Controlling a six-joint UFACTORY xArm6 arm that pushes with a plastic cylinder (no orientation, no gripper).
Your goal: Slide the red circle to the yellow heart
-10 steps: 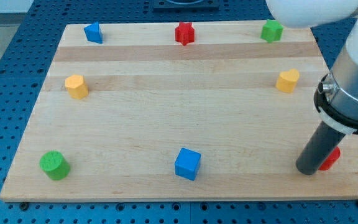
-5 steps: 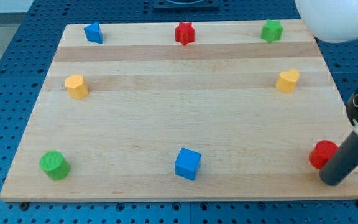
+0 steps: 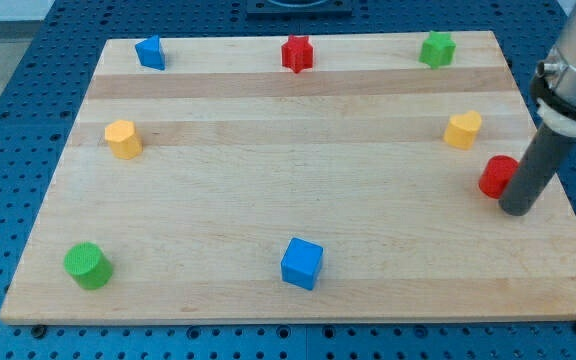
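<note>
step: mid-push, red circle looks partway to the yellow heart, not there yet

tip: right against the circle's lower-right side, toward the view's right edge of the board

circle: sits just below and right of the heart, near it but with a clear gap

jaws: none on this rig, just a plain rod, so nothing to open or close

next: probably needs a shove up and to the view's left; tip seems lined up okay, but an off-centre push could let the circle slip round the rod
</note>
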